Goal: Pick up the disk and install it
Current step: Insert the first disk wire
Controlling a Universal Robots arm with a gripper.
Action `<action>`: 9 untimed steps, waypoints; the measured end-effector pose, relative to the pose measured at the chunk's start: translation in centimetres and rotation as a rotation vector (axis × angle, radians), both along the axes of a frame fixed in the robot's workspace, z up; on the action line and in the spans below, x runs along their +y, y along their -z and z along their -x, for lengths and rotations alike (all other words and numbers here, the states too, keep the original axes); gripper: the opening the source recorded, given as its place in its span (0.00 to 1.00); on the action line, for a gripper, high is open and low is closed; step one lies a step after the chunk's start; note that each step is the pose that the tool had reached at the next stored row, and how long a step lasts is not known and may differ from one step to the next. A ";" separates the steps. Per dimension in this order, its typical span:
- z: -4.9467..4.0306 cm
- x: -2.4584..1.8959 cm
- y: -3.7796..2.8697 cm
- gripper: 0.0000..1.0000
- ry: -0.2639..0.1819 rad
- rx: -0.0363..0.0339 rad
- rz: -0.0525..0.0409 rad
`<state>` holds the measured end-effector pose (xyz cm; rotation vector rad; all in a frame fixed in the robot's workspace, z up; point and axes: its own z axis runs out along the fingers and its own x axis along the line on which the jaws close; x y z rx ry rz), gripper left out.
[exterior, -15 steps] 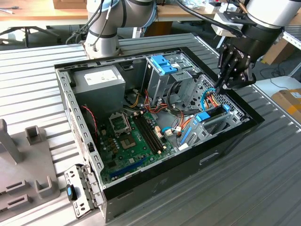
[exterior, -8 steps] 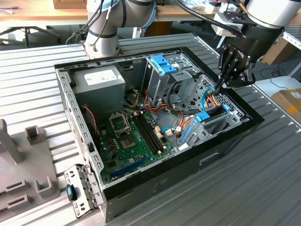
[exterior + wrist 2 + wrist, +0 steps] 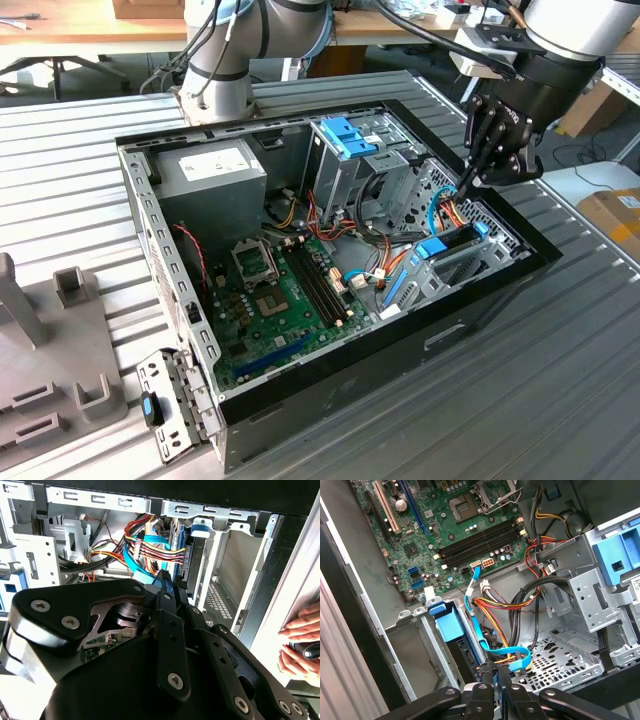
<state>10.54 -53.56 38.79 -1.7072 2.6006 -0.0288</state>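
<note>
Install step: claw (image 3: 497, 676) fingertips together, seemingly at the cables beside the disk (image 3: 454, 630) seated upright in its bay (image 3: 420, 645); next needs firm seating.

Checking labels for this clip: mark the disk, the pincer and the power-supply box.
disk (image 3: 451, 625): first wrist view, light-blue bracket face.
pincer (image 3: 498, 674): first wrist view, between fingertips.
power-supply box (image 3: 212, 170): exterior view, white label.

Open PC case (image 3: 480, 310) on ribbed table (image 3: 560, 400); green mobo (image 3: 285, 300) inside, PSU box (image 3: 212, 172).
</note>
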 end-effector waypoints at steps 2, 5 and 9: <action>0.00 0.00 0.00 0.16 0.000 0.0000 -0.0001; 0.00 0.00 0.00 0.16 0.000 0.0000 -0.0001; 0.00 0.00 0.00 0.16 0.000 0.0000 -0.0002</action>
